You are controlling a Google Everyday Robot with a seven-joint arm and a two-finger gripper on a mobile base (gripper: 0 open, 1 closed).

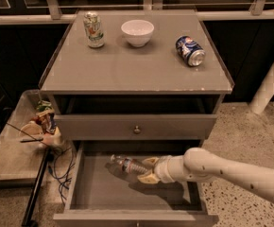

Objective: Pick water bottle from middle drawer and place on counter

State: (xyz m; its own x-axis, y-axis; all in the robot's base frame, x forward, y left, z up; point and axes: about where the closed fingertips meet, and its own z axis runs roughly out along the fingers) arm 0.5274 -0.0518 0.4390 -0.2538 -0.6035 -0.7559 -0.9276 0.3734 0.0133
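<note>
The water bottle (127,164) is a clear ribbed bottle with a white cap pointing left. It sits in the open middle drawer (80,183), tilted a little above the drawer floor with a shadow under it. My gripper (147,170) reaches in from the right on a white arm, and its tan fingers (151,161) are closed around the bottle's base end. The counter (127,70) is the flat grey top of the cabinet above.
On the counter stand a green soda can (94,29), a white bowl (137,32) and a blue soda can (190,51) lying on its side. A shut drawer front with a round knob (137,129) lies above the open drawer. A low side table (9,160) with clutter and cables is at the left.
</note>
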